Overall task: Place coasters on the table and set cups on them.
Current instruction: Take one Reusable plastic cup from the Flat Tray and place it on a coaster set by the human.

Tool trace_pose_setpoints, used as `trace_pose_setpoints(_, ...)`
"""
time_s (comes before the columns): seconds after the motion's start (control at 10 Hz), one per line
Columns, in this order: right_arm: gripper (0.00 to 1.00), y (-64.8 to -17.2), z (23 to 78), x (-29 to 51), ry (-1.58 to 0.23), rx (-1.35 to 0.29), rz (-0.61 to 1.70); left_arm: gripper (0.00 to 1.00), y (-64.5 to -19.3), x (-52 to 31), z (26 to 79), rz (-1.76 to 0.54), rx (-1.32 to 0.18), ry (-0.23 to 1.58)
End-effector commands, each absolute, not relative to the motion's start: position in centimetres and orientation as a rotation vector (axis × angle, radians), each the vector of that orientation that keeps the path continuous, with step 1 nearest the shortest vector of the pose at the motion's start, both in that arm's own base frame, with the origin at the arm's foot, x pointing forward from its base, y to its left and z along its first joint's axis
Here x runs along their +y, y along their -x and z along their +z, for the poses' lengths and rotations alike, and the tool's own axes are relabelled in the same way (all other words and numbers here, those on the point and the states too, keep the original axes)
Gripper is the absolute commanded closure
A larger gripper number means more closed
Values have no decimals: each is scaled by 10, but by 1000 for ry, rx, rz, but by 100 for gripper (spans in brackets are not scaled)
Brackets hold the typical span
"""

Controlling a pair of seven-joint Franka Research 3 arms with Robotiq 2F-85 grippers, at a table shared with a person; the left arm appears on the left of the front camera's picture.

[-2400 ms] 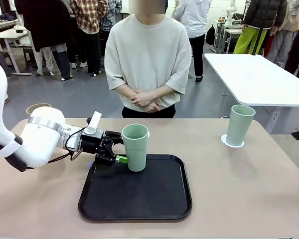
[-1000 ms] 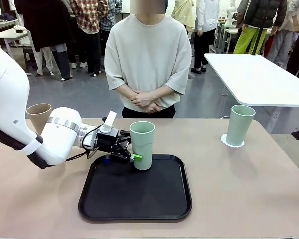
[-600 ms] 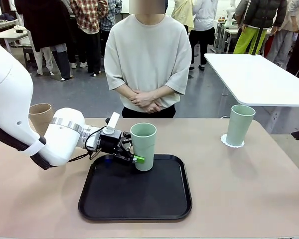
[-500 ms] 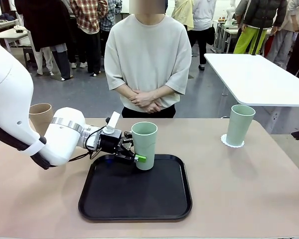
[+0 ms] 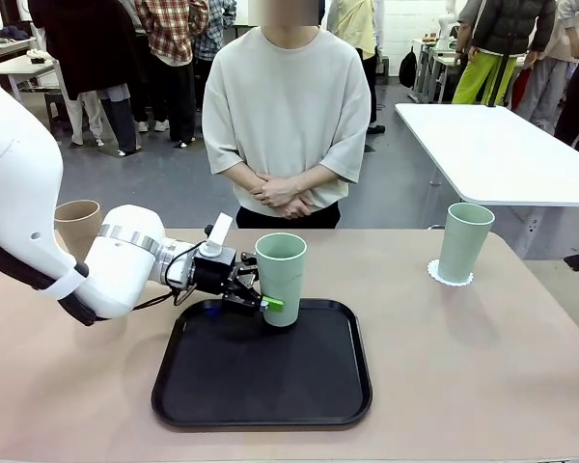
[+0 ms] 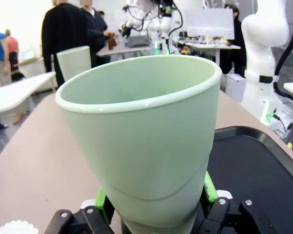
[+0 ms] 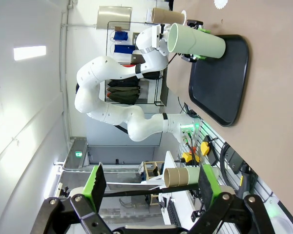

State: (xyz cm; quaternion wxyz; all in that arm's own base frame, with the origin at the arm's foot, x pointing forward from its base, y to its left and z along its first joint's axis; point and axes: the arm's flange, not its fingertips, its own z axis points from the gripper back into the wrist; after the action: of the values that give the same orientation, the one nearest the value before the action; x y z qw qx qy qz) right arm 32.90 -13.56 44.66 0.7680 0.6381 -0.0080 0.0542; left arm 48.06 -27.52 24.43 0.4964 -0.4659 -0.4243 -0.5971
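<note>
- Over back-centre part of black tray (image 5: 270, 405): mint cup (image 5: 280, 278), upright, w/ base at tray or just above — can't tell.
- Handling (est.): light, rigid, smooth matte, tapered; could slip down. Best hold low on body, opp. sides.
- Left claw (image 5: 261, 301): pinching cup's lower wall, green pads (image 6: 209, 187) either side.
- 2nd mint cup (image 5: 464, 241) on coaster (image 5: 434, 273), far right of surface (image 5: 463, 376).
- Tan cup (image 5: 77, 224) far left.
- Right claw (image 7: 151, 187): spread, empty.

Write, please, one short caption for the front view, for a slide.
Left gripper shut on a mint cup over the black tray; another mint cup stands on a coaster.
</note>
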Motion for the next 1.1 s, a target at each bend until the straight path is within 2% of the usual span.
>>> trace_pose_setpoints(0.0, 0, -328, 448, -136, -1384, -7, 104, 100, -474, -272, 285, -1479, -1040, 1106)
trace_pose_setpoints(0.2, 0, -328, 448, -136, -1384, -7, 104, 100, -486, -275, 331, -1492, -1061, 1047)
trace_pose_setpoints(0.4, 0, -328, 448, -136, -1384, -7, 104, 100, -521, -278, 359, -1464, -1015, 1027)
trace_pose_setpoints(0.8, 0, -328, 448, -136, -1384, -7, 104, 100, -593, -270, 385, -1387, -898, 1082)
trace_pose_setpoints(1.0, 0, -328, 448, -136, -1384, -7, 104, 100, -608, -267, 390, -1403, -871, 1130)
